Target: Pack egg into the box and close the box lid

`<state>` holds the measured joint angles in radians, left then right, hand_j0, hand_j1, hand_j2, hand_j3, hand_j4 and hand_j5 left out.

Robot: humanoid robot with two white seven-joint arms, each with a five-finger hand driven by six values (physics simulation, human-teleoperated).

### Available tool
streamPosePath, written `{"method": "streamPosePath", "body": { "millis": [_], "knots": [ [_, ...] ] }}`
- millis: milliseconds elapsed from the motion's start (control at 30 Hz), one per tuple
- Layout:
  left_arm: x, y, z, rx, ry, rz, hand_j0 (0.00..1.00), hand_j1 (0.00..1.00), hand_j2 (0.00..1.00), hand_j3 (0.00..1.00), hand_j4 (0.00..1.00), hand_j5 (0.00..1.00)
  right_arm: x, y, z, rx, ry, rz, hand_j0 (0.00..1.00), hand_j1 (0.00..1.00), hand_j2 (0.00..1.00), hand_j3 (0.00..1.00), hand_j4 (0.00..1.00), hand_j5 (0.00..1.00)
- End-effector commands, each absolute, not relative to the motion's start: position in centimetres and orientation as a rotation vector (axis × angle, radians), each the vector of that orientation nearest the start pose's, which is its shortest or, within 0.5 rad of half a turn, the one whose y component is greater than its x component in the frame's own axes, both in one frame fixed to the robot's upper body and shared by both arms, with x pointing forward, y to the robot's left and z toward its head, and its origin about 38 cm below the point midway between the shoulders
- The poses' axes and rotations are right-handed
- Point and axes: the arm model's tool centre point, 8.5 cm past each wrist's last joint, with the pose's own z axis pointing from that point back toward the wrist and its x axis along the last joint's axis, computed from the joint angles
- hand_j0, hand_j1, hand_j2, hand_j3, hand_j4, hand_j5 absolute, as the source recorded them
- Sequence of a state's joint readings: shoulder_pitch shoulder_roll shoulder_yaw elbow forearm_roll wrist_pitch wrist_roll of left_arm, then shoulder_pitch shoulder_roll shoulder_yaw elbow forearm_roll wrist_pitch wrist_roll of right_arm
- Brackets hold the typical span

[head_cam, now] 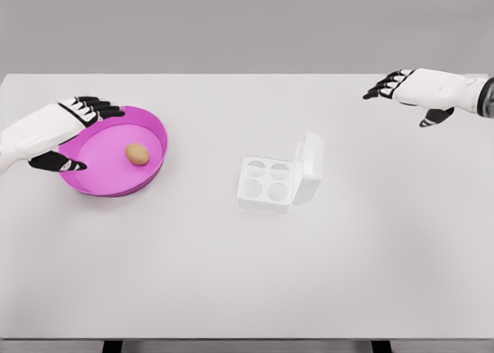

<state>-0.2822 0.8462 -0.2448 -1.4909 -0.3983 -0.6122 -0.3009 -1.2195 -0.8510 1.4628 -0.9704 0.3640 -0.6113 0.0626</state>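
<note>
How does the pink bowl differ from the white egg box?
The pink bowl is round and brightly coloured; the egg box is squarish and white, nearly blending into the table. The bowl holds one brown egg; the box's four cups are empty. The box has a hinged lid, standing open; the bowl has none. Both rest on the table.

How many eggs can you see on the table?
1. The egg lies in the pink bowl on the table's left side. The white box stands open with all four cups empty; nothing seems hidden.
</note>
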Motion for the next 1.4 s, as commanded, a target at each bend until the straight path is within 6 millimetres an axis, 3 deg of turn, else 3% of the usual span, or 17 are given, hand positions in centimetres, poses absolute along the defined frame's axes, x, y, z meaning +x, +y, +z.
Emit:
{"method": "streamPosePath", "body": {
  "millis": [0,133,233,333,433,600,667,700,733,867,1100,1200,1233,1300,1367],
  "knots": [
    [39.4,37.2,20.1,0.524,-1.556,-1.76,1.0,1.0,1.0,1.0,1.0,1.0,50.5,-36.6,21.9,-0.645,-1.206,2.129,1.0,1.0,1.0,1.0,1.0,1.0],
    [39.3,37.1,19.2,0.452,-1.404,-1.869,1.0,1.0,1.0,1.0,1.0,1.0,50.8,-37.1,22.7,-0.623,-1.063,2.189,1.0,1.0,1.0,1.0,1.0,1.0],
    [39.6,36.9,19.7,0.456,-1.405,-1.879,1.0,1.0,1.0,1.0,1.0,1.0,50.4,-37.2,22.2,-0.606,-1.039,2.207,1.0,1.0,1.0,1.0,1.0,1.0],
    [40.0,36.5,20.1,0.454,-1.406,-1.889,1.0,1.0,1.0,1.0,1.0,1.0,49.6,-39.4,22.8,-0.632,-0.997,2.195,1.0,1.0,1.0,1.0,1.0,1.0],
    [40.8,35.8,20.9,0.454,-1.406,-1.907,1.0,1.0,1.0,1.0,1.0,1.0,50.5,-39.0,25.6,-0.694,-1.032,2.191,1.0,1.0,1.0,1.0,1.0,1.0],
    [41.5,34.6,21.1,0.465,-1.434,-1.91,0.93,0.93,0.93,0.93,0.93,0.93,51.3,-38.9,27.7,-0.746,-1.05,2.183,1.0,1.0,1.0,1.0,1.0,1.0],
    [42.1,34.1,20.9,0.465,-1.439,-1.906,0.87,0.87,0.87,0.87,0.87,0.87,51.8,-38.7,29.6,-0.789,-1.071,2.178,1.0,1.0,1.0,1.0,1.0,1.0],
    [42.3,33.9,20.7,0.461,-1.444,-1.898,0.86,0.86,0.86,0.86,0.86,0.86,52.0,-39.4,31.7,-0.842,-1.081,2.158,1.0,1.0,1.0,1.0,1.0,1.0],
    [42.5,33.8,20.5,0.458,-1.442,-1.894,0.84,0.84,0.84,0.84,0.84,0.84,52.1,-39.9,32.3,-0.861,-1.073,2.145,1.0,1.0,1.0,1.0,1.0,1.0],
    [43.1,33.0,20.2,0.47,-1.44,-1.902,0.81,0.81,0.81,0.81,0.81,0.81,52.1,-40.6,31.8,-0.828,-0.955,2.169,1.0,1.0,1.0,1.0,1.0,1.0],
    [43.3,32.3,19.5,0.468,-1.433,-1.906,0.77,0.77,0.77,0.77,0.77,0.77,52.1,-40.5,31.8,-0.824,-0.949,2.174,1.0,1.0,1.0,1.0,1.0,1.0],
    [43.4,32.3,19.1,0.46,-1.43,-1.897,0.77,0.77,0.77,0.77,0.77,0.77,52.0,-40.7,32.1,-0.831,-0.957,2.168,1.0,1.0,1.0,1.0,1.0,1.0],
    [43.4,32.4,19.1,0.461,-1.427,-1.897,0.77,0.77,0.77,0.77,0.77,0.77,52.1,-40.1,33.4,-0.852,-0.988,2.174,1.0,1.0,1.0,1.0,1.0,1.0],
    [43.5,32.3,18.6,0.448,-1.425,-1.887,0.77,0.77,0.77,0.77,0.77,0.77,52.1,-40.1,33.9,-0.863,-1.005,2.163,1.0,1.0,1.0,1.0,1.0,1.0],
    [43.7,32.0,18.2,0.444,-1.421,-1.885,0.77,0.77,0.77,0.77,0.77,0.77,52.0,-39.6,32.2,-0.82,-1.015,2.166,1.0,1.0,1.0,1.0,1.0,1.0]
  ]
}}
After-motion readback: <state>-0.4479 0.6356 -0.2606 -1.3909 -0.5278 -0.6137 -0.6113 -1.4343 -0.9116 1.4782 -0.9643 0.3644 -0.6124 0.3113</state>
